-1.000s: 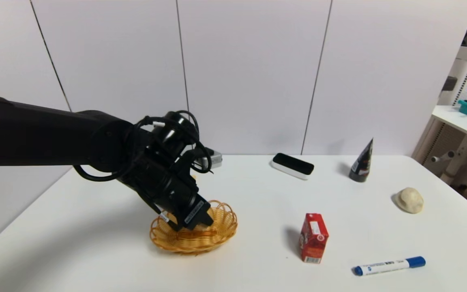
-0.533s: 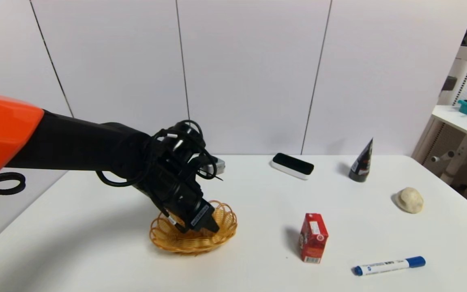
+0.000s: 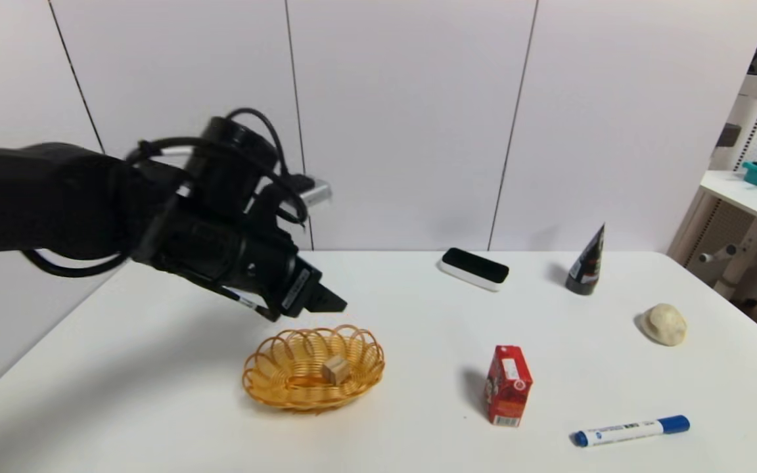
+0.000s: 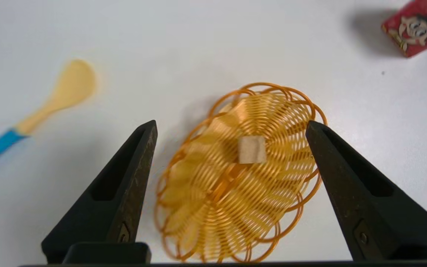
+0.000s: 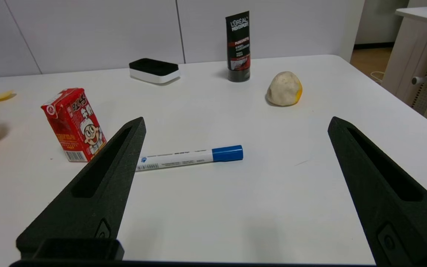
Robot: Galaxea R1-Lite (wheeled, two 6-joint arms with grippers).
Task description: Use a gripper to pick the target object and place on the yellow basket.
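Wooden cube [image 3: 336, 370] released into yellow basket [image 3: 313, 401]

The left gripper [image 4: 231, 124] has been lifted clear above the basket, its jaws now spread wide with nothing held. The cube, hidden beneath it earlier, is exposed inside the basket; the placement can be judged complete. The right gripper [image 5: 237, 120] is parked open over the table's right side.

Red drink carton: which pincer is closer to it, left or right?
Likely the right. The right pincer is open over the table's near side, close by the carton; the left pincer is above the basket, farther off.
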